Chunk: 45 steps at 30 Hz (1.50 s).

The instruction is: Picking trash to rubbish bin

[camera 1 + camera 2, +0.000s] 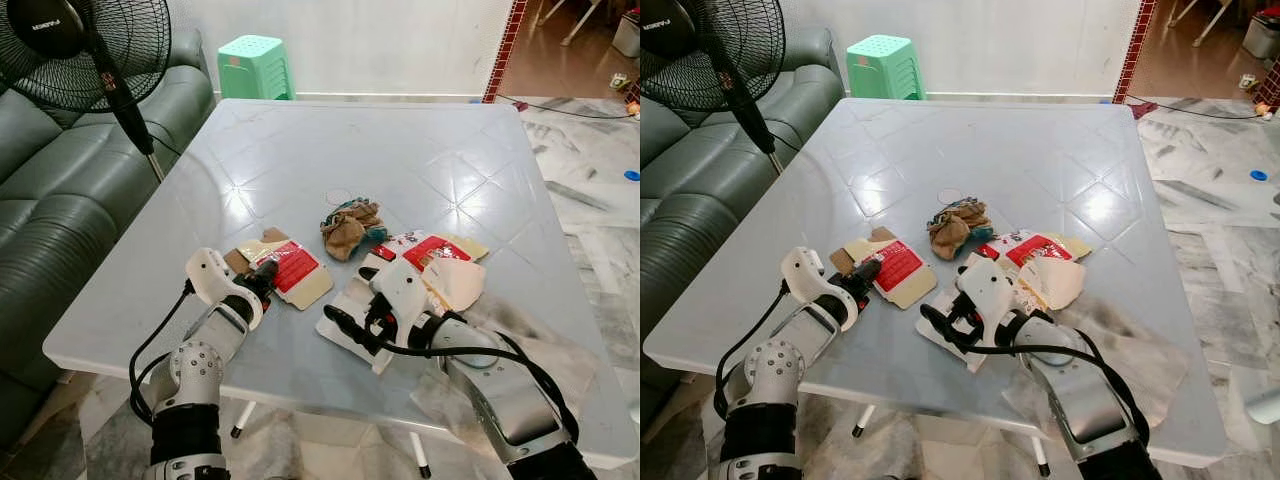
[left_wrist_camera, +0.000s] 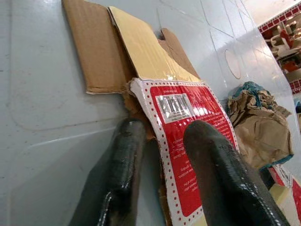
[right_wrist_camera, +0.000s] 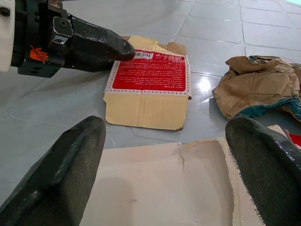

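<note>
Grey table (image 1: 300, 150) between green sofa (image 1: 60, 190) on the left and tiled floor on the right, with trash near the front edge. Left gripper (image 1: 266, 279) with fingers a little apart, down at the near edge of the red and tan flattened box (image 1: 292, 270), likely to pinch it. Right gripper (image 1: 345, 325) spread wide over the pale torn card (image 3: 160, 183); crumpled brown paper (image 1: 350, 228) just beyond.

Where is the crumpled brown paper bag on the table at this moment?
The crumpled brown paper bag lies near the middle of the grey table, between the flattened red and tan carton on its left and torn red-and-white packaging on its right.
</note>
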Motion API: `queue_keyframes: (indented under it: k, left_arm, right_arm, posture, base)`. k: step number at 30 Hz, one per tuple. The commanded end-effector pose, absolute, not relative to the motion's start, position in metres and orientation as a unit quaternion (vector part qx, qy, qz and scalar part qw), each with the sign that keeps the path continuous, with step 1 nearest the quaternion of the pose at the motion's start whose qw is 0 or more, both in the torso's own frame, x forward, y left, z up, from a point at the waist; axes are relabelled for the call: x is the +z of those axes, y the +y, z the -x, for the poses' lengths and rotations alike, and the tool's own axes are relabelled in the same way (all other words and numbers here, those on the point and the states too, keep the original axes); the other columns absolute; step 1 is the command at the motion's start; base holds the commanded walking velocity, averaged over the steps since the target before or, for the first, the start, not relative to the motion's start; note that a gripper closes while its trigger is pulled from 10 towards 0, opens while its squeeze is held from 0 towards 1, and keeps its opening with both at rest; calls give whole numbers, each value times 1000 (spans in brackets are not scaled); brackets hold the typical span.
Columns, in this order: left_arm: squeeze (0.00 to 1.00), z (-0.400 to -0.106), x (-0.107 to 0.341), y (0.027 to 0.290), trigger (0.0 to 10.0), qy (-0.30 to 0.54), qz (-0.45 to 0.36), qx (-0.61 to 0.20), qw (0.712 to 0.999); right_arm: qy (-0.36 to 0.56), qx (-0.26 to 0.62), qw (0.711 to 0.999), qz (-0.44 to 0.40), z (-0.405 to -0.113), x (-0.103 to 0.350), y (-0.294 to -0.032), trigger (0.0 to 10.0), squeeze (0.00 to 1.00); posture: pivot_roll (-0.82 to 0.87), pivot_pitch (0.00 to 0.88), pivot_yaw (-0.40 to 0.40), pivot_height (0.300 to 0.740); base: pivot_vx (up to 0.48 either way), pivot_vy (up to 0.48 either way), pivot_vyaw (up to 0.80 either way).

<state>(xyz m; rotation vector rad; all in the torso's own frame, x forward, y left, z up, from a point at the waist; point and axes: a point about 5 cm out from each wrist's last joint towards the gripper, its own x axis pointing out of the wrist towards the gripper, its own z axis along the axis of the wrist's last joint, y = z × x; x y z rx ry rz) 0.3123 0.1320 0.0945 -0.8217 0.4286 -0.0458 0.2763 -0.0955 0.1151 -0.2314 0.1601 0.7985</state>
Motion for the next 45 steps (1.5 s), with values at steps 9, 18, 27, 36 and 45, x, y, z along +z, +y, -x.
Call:
queue_keyframes:
  k: [9, 18, 27, 36, 45]
  left_arm:
    - [0, -312, 93, 137, 0, 196, 391, -16, 899]
    - [0, -314, 95, 140, 0, 179, 395, -5, 901]
    - [0, -320, 110, 150, 0, 116, 403, 11, 908]
    - [0, -327, 147, 166, 0, -5, 278, 27, 960]
    - [0, -318, 188, 160, 0, -149, -3, 23, 989]
  right_arm:
    - [76, 388, 911, 115, -275, 117, -96, 10000, 0]
    - [75, 387, 912, 115, -276, 117, -95, 10000, 0]
    - [75, 386, 912, 115, -276, 117, -95, 10000, 0]
    - [75, 385, 913, 115, -276, 116, -95, 10000, 0]
    - [72, 385, 913, 115, -277, 117, -94, 10000, 0]
  posture:
    - [-50, 47, 56, 740]
    - [-49, 44, 57, 740]
    - [-48, 46, 58, 740]
    - [-48, 46, 58, 740]
    - [-43, 45, 55, 740]
  base:
    - [0, 0, 0]
    - [0, 0, 0]
    - [0, 0, 0]
    - [0, 0, 0]
    - [0, 0, 0]
